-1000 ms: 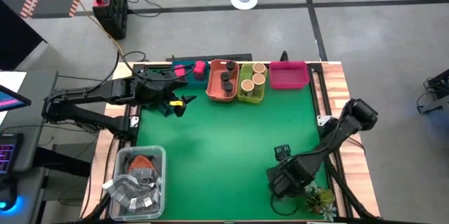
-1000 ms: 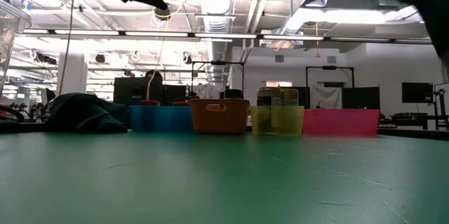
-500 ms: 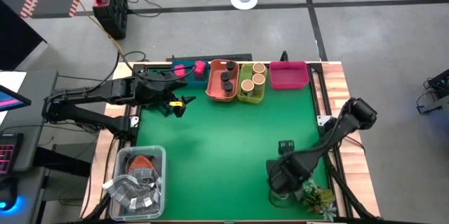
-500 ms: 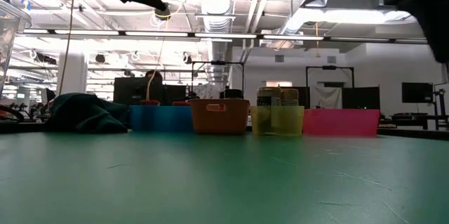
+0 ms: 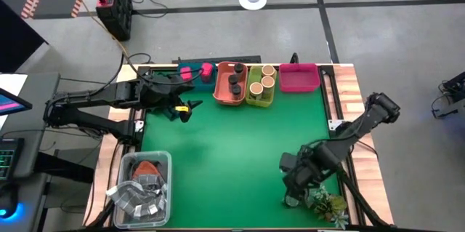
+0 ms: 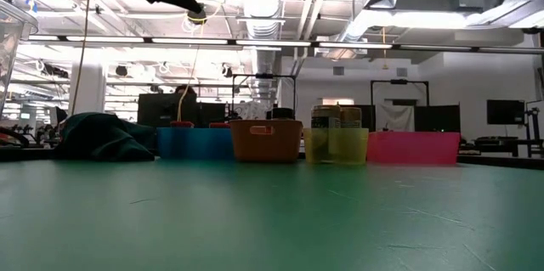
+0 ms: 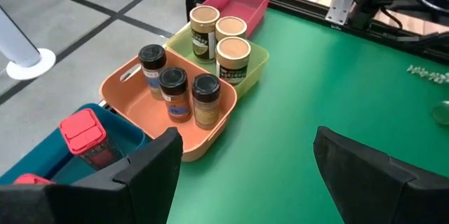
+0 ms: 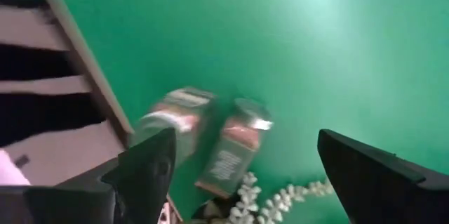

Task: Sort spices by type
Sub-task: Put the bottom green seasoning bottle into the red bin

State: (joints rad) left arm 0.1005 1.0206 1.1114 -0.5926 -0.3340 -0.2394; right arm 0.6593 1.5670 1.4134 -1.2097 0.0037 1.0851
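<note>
Two small spice jars (image 8: pixel 235 147) (image 8: pixel 172 122) lie on their sides on the green mat near the table's near right corner, beside a leafy sprig (image 8: pixel 280 197). My right gripper (image 8: pixel 242 175) hovers open above them and shows in the high view as my right gripper (image 5: pixel 293 187). Three dark-lidded jars (image 7: pixel 174 87) stand in the orange tray (image 5: pixel 231 94). Tan-topped cylinders (image 7: pixel 221 38) stand in the yellow-green tray (image 5: pixel 260 101). Pink-lidded boxes (image 7: pixel 83 129) sit in the blue tray (image 5: pixel 190 78). My left gripper (image 5: pixel 184 108) waits open, raised near the blue tray.
A pink tray (image 5: pixel 298 79) stands at the far edge, right of the yellow-green one. A clear tub of grey packets (image 5: pixel 142 185) sits at the near left corner. The sprig (image 5: pixel 330 206) lies at the near right corner. The mat's middle (image 5: pixel 232 152) is bare.
My right arm has swung: its elbow has moved toward the table's right edge, and the gripper has risen a little, over the two lying jars. Its dark shape has left the low view's upper right corner.
</note>
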